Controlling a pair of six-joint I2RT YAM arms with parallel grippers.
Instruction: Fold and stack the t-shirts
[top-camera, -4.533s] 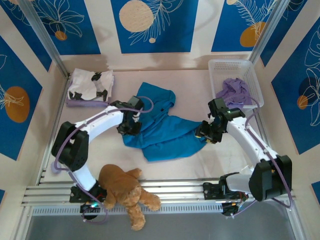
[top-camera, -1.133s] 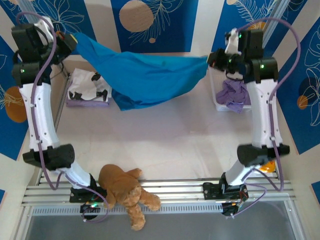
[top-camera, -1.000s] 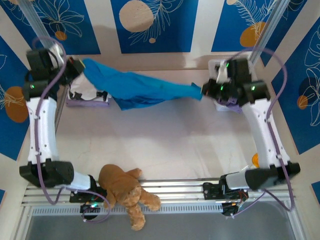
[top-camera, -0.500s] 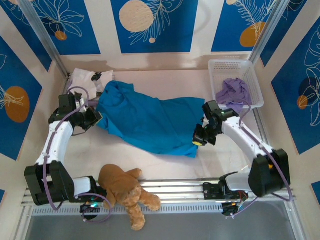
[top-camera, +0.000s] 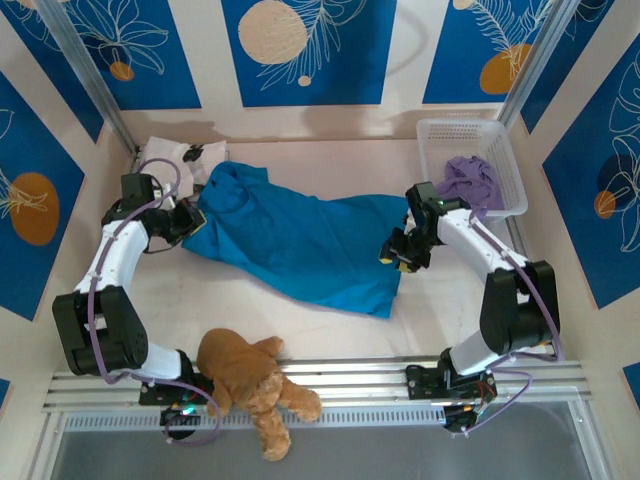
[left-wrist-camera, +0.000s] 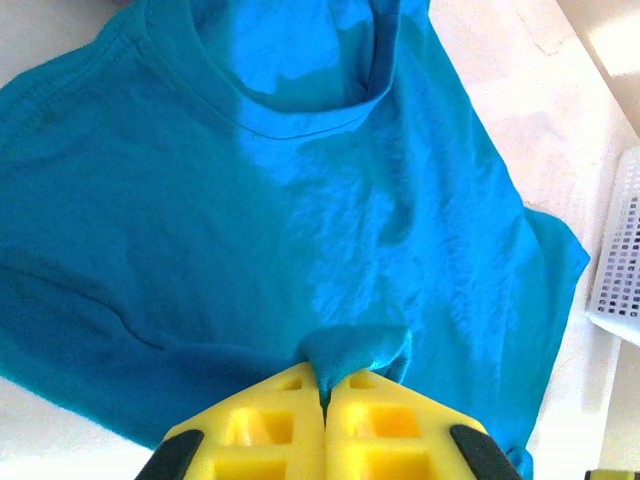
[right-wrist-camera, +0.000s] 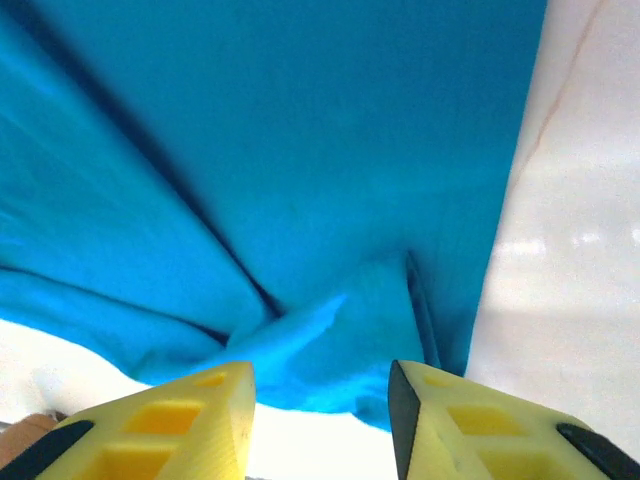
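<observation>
Spread across mid-table, collar toward the far left, just beside the white-and-black t-shirt (top-camera: 170, 155): the teal t-shirt (top-camera: 300, 250). Pinched at its left edge by the left gripper (left-wrist-camera: 323, 385), pressed together on a small fold; at its right hem, the right gripper (right-wrist-camera: 320, 385), spread wide over bunched cloth. Farther out, a lavender t-shirt (top-camera: 470, 182) in the white basket (top-camera: 465, 130) and a teddy bear (top-camera: 250, 380) at the near edge.

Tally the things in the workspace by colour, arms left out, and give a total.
Teal-blue t-shirt: 1
White t-shirt with black blotches: 1
Lavender cloth bundle, in the basket: 1
Brown teddy bear: 1
White basket: 1
Folded lavender cloth, under the white t-shirt: 1
Total: 6
</observation>
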